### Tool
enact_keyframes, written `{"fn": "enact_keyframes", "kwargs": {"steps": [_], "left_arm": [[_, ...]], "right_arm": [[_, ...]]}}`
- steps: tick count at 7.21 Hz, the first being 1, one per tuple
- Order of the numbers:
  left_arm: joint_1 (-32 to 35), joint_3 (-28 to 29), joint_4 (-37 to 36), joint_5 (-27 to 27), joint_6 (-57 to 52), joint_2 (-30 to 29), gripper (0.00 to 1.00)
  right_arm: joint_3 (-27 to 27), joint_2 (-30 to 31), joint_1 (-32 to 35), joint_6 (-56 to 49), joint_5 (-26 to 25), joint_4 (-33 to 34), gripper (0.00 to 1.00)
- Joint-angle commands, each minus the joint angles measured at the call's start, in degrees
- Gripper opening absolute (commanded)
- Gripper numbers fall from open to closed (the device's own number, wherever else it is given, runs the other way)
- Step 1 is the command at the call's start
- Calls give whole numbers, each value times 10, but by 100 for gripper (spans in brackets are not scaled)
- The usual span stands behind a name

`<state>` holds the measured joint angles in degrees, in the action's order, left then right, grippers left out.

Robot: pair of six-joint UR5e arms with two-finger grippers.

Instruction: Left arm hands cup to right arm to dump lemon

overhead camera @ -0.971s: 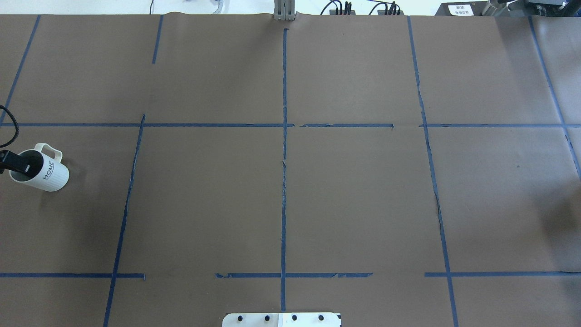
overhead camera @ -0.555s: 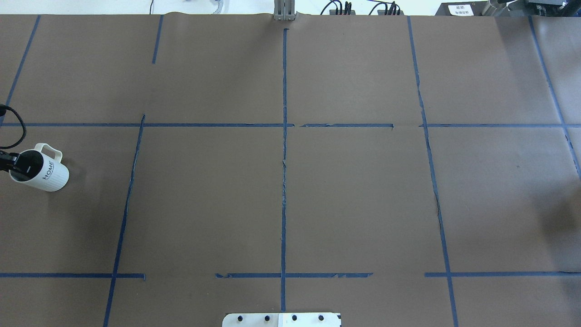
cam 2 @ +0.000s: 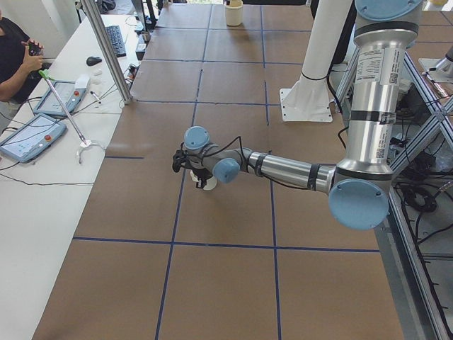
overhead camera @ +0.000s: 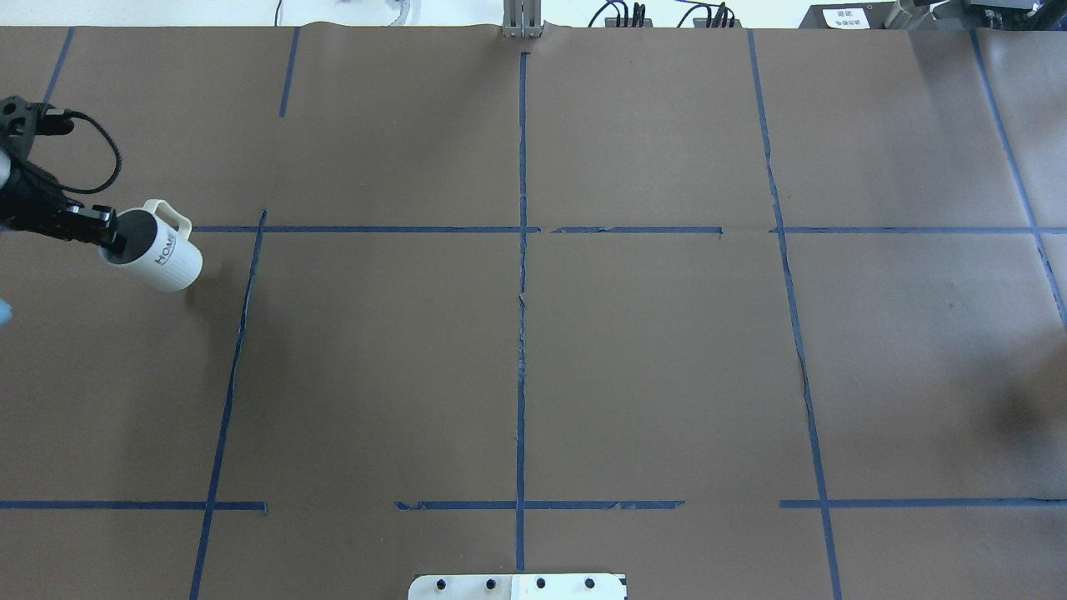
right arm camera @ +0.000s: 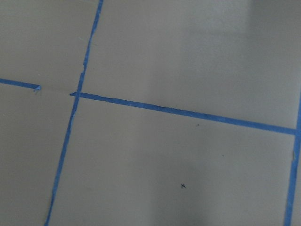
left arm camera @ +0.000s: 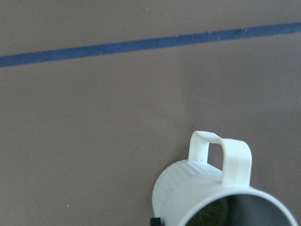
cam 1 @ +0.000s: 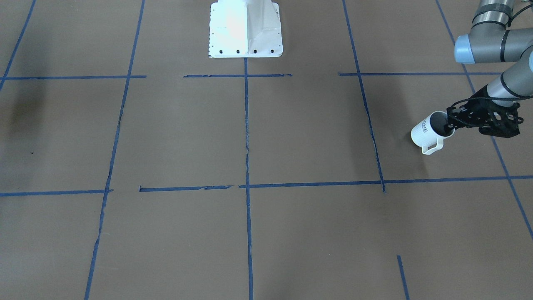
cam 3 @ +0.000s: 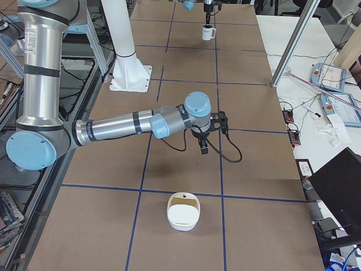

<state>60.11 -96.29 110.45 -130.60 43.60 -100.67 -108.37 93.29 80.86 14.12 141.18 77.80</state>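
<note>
The white cup (overhead camera: 158, 252) with dark lettering hangs tilted a little above the table at the far left, its mouth toward my left gripper (overhead camera: 112, 236). That gripper is shut on the cup's rim. The cup and left gripper also show in the front view (cam 1: 429, 134) (cam 1: 449, 124). In the left wrist view the cup (left arm camera: 197, 193) fills the bottom edge, handle up, and the yellow-green lemon (left arm camera: 210, 215) lies inside it. My right gripper (cam 3: 203, 142) shows only in the exterior right view, low over the table; I cannot tell whether it is open or shut.
A white bowl-like container (cam 3: 183, 212) sits on the table near the right arm's end. The white robot base (cam 1: 245, 31) stands at the table's edge. Blue tape lines cross the brown table cover (overhead camera: 650, 350). An operators' bench with tablets (cam 2: 32, 134) runs along the far side.
My left gripper has carried the cup away from the robot's side and toward the table's middle, and the cup now hangs higher. The right arm stays out of the overhead view.
</note>
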Motion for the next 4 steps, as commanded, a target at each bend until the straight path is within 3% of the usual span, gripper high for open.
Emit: {"fn": "enact_keyframes", "kwargs": {"steps": [1, 2, 3, 4], "left_arm": [[-66, -41, -134, 5, 133, -147, 0], [-88, -40, -169, 10, 194, -204, 0], [-111, -36, -177, 10, 253, -247, 0], [-138, -21, -199, 13, 308, -301, 0]], "right_arm": [[-5, -92, -23, 50, -14, -1, 100], [-19, -125, -52, 91, -55, -6, 100], [-32, -137, -99, 174, -127, -64, 100], [-33, -137, -169, 256, -239, -170, 100]]}}
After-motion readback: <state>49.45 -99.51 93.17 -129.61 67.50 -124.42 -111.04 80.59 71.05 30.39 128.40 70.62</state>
